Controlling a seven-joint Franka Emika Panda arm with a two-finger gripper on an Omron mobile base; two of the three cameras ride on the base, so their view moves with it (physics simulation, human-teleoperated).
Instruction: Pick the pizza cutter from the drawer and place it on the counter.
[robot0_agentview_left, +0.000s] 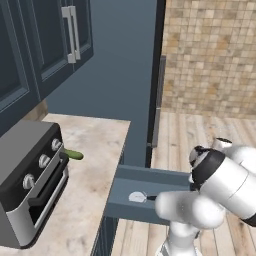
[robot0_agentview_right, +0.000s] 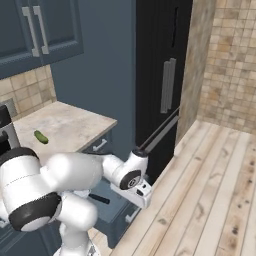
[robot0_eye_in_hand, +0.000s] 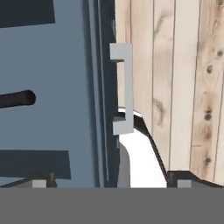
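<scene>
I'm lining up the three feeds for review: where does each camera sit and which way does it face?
Left base view: behind-left, looking down at counter, open drawer, pizza cutter; arm lower right.
Right base view: behind-right, same drawer and counter; arm lower left.
Hand view: looks down past jaws at drawer, its handle, floor.
All share the drawer.

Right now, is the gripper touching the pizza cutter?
Apart. The hand view shows the cutter's black handle lying in the drawer, far from the gripper, whose fingertips straddle the drawer's front edge.
</scene>
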